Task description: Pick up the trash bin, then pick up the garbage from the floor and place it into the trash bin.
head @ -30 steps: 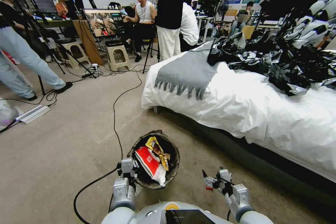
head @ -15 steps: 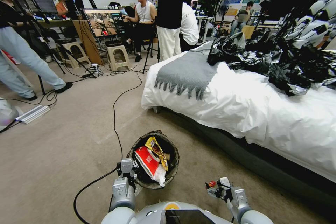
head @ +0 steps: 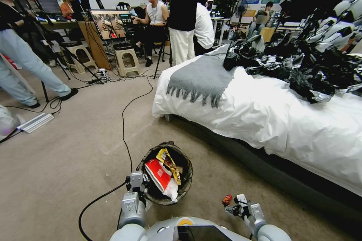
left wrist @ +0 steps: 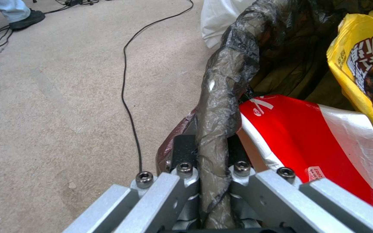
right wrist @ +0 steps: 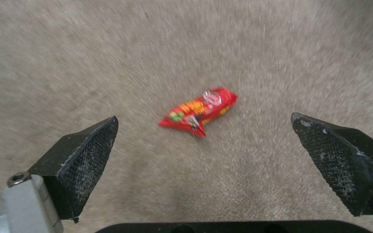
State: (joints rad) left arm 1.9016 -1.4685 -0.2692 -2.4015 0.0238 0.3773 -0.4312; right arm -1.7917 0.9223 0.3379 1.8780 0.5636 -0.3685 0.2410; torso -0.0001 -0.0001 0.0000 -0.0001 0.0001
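Two grippers were in play low in the head view, one on each side of the robot's torso. The left gripper (head: 138,185) sat at the near-left rim of the trash bin (head: 187,182), and the left wrist view showed its fingers (left wrist: 182,152) pressed together on the black bag liner (left wrist: 219,97) rolled over that rim, pinching the wrinkled plastic between them. The bin stood upright on the beige carpet (head: 68,150), just in front of the robot and near the foot of the bed (head: 271,120). Inside it lay a red and white wrapper (head: 160,175) with a yellow snack packet (head: 168,162) on top, both leaning toward the bin's middle. The right gripper (head: 233,207) hung over the carpet to the right of the bin, well apart from it. Its two black textured pads (right wrist: 85,152) were spread wide, with nothing between them. Below and between those pads, in the right wrist view, a small red snack wrapper (right wrist: 199,110) lay flat on the carpet, untouched by either pad. A black cable (head: 122,120) ran across the floor to the left of the bin, passing close by the left gripper. On the bed, a grey fringed blanket (head: 201,77) lay beside a heap of shiny black plastic sheeting (head: 301,60).
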